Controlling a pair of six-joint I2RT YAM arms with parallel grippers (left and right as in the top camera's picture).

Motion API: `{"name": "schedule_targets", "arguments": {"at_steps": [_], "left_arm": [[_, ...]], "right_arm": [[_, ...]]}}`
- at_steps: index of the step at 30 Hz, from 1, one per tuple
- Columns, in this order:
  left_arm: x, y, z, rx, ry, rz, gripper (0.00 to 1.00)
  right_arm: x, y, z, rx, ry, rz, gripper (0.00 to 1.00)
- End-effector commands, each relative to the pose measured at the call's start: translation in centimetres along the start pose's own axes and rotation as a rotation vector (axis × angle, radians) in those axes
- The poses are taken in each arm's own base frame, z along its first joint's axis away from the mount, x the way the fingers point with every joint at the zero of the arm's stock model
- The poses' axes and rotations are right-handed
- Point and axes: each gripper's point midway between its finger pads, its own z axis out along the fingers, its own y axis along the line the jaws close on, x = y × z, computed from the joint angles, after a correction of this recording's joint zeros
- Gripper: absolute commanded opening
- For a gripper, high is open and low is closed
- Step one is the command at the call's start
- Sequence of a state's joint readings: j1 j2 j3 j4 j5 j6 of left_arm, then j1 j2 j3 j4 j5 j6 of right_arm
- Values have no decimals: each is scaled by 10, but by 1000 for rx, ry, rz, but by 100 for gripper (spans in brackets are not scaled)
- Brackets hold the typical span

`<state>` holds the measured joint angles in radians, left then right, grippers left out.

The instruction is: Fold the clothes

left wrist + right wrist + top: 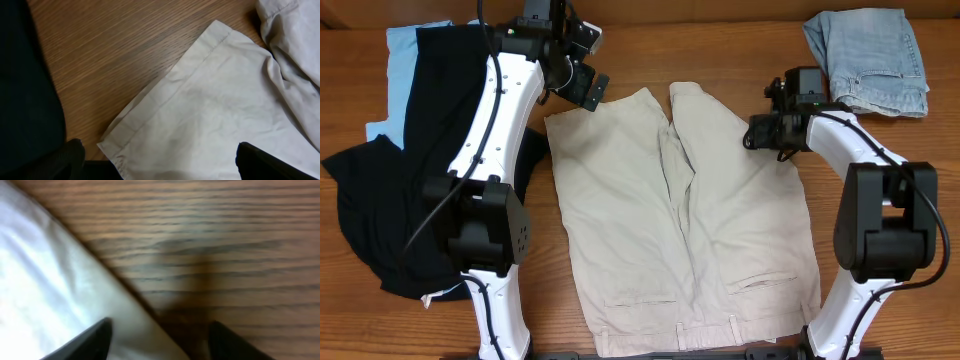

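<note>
Light beige shorts (680,220) lie flat on the wooden table, waistband at the near edge, leg hems at the far side. My left gripper (588,88) is open above the far left leg hem (165,100), its fingers straddling the hem corner (157,162). My right gripper (760,130) is open and low at the right edge of the shorts; one finger is over the cloth (60,295), the other over bare wood (157,337). Neither holds anything.
A black garment (390,190) lies over a light blue one (400,60) at the left, under my left arm. Folded faded denim (868,58) sits at the far right corner. The black cloth shows at the left of the left wrist view (25,90).
</note>
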<state>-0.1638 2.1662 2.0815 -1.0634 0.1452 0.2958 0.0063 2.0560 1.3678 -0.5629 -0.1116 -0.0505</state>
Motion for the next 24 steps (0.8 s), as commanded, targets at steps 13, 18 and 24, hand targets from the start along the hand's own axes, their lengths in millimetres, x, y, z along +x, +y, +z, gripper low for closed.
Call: {"name": "schedule_targets", "arguments": {"at_steps": [13,18,24], "left_arm": [[-2,-1,-2,7,-8,10,100],[-2,0,-2,6,-8,10,100],[-5,0,-2,3,-20,-1,100]], "right_arm": [[-13,8,-46,-34,42,6,4],[-8,46,-76,-60,85,-50,4],[36,124,-72,-99,212,-147,4]]}}
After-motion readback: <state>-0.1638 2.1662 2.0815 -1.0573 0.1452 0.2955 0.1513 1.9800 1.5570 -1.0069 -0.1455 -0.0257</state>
